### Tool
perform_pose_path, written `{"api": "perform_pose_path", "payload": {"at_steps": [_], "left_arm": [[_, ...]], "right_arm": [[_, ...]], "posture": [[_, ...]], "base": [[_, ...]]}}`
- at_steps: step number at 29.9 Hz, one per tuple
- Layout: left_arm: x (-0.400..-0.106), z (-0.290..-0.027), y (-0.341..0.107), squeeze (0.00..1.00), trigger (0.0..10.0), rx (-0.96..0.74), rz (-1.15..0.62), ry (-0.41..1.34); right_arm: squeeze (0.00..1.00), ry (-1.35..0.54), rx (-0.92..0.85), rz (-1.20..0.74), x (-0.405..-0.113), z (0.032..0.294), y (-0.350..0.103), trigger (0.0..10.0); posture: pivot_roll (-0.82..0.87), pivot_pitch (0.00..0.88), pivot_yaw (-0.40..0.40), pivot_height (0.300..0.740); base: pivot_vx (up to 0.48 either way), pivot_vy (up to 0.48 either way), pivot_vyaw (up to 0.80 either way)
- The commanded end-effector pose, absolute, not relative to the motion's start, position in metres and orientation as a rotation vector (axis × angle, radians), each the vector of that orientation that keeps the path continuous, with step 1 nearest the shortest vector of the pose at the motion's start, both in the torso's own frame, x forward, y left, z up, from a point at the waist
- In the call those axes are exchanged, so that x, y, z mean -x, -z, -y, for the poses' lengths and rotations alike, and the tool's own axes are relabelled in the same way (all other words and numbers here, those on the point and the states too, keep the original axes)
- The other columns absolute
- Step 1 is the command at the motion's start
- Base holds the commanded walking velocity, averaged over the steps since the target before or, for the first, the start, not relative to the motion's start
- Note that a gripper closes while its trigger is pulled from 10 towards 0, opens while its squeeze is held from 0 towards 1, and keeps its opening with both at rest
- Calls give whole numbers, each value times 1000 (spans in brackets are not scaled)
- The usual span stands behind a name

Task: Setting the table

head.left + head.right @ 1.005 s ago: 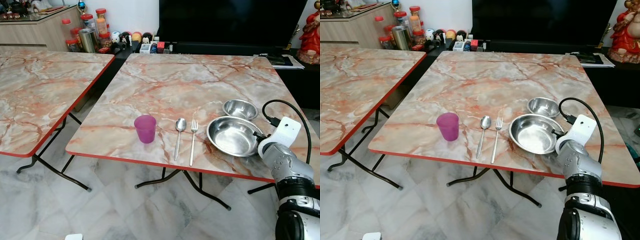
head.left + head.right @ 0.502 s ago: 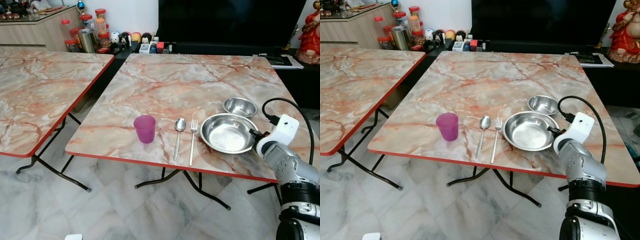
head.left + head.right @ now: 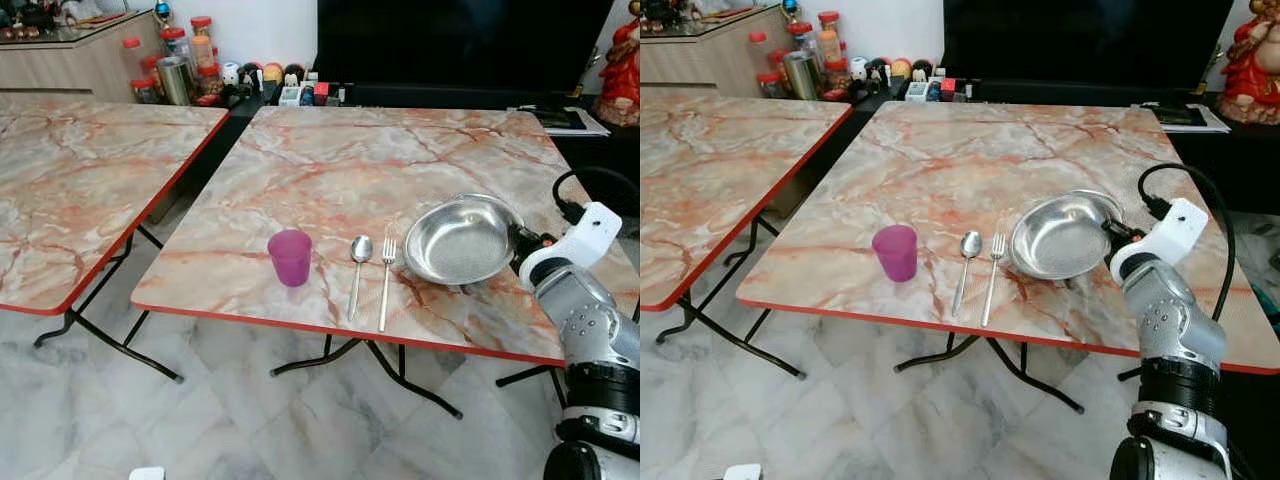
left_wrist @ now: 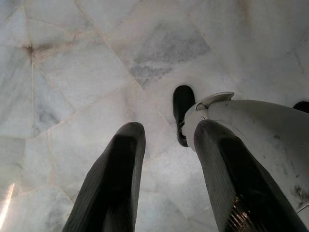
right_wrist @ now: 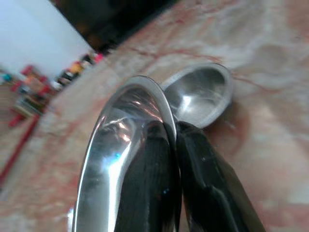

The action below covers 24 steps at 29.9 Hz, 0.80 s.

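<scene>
Here the tilted large bowl (image 3: pixel 462 240) hides the small bowl (image 5: pixel 200 94)

Two folding tables with pink-veined marble tops and red edging, one (image 3: pixel 330 170) at centre and another (image 3: pixel 70 180) to its left, stand on black metal legs over a pale grey marble-tiled floor (image 3: pixel 200 430). Against the far white wall (image 3: pixel 260 30), a large dark television screen (image 3: pixel 460 45) sits beside a wooden cabinet (image 3: pixel 80 55) crowded with red-lidded jars (image 3: pixel 202 40).

steel plate (image 3: pixel 462 241) tilted, lifted | cup (image 3: pixel 290 257), spoon (image 3: pixel 357 270), fork (image 3: pixel 386 278) on table
</scene>
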<state>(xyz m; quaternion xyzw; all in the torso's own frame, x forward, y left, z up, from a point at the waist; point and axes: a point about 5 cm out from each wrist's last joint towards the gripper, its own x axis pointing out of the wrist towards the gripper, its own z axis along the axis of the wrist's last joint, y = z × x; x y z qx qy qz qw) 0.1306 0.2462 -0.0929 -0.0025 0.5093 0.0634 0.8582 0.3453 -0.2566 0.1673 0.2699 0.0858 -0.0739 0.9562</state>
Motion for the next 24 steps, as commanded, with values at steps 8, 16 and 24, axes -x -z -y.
{"api": "perform_pose_path", "payload": {"at_steps": [8,16,24], "left_arm": [[-131,-253,91,0,10000,-33,-1061,-149],[-131,-255,90,0,10000,-23,-1029,-214],[-130,-255,90,0,10000,-21,-1031,-224]], "right_arm": [[0,78,-634,92,-354,247,-215,10000],[0,146,-772,282,-359,247,-235,10000],[0,186,-768,332,-361,246,-239,10000]], "posture": [[-30,0,37,732],[-20,0,31,732],[-16,0,31,732]], "base": [[0,0,0],[0,0,0],[0,480,0]]}}
